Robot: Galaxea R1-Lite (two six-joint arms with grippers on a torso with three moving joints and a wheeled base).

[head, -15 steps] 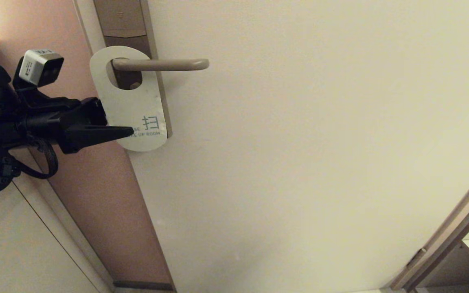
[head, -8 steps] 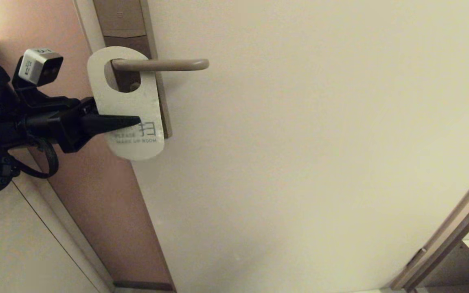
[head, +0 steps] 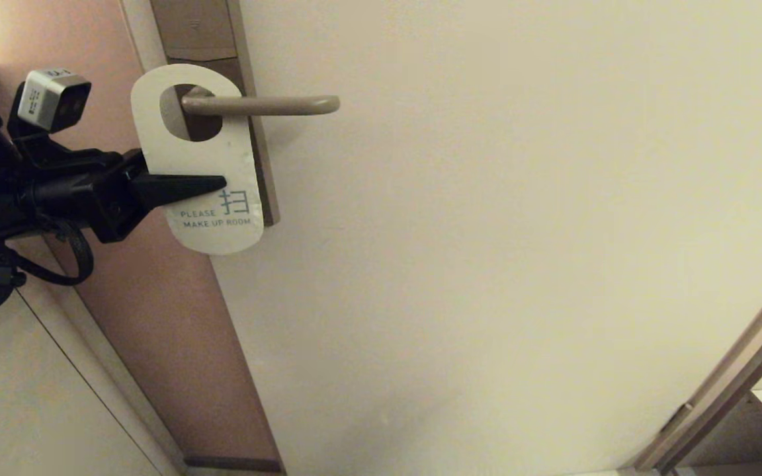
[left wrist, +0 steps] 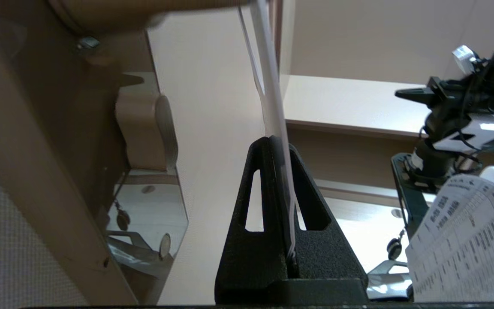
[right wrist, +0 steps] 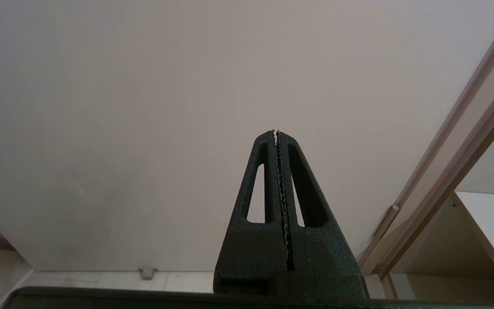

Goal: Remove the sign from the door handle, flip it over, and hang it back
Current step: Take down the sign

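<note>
The door handle (head: 268,104), a slim lever on a brown plate (head: 206,39) in the frame's upper left, carries the sign (head: 199,165), hung by its oval hole, off-white "PLEASE MAKE UP ROOM" face showing.

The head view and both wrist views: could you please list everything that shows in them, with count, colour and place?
sign: one, off-white face reading PLEASE MAKE UP ROOM, its oval hole around the handle, lower part pinched by the left gripper.
handle: one, bronze-beige lever, level, on the plate.
plate: one, brown, tall, at the door's edge.
door: one, cream, filling most of the head view.
wall: one, pinkish, left of the door.
printed sheet: one, white with dark print, at the left wrist view's edge.
left gripper: one, black, shut on the sign, reaching in from the left.
right gripper: one, black, shut and empty, facing the door.
</note>
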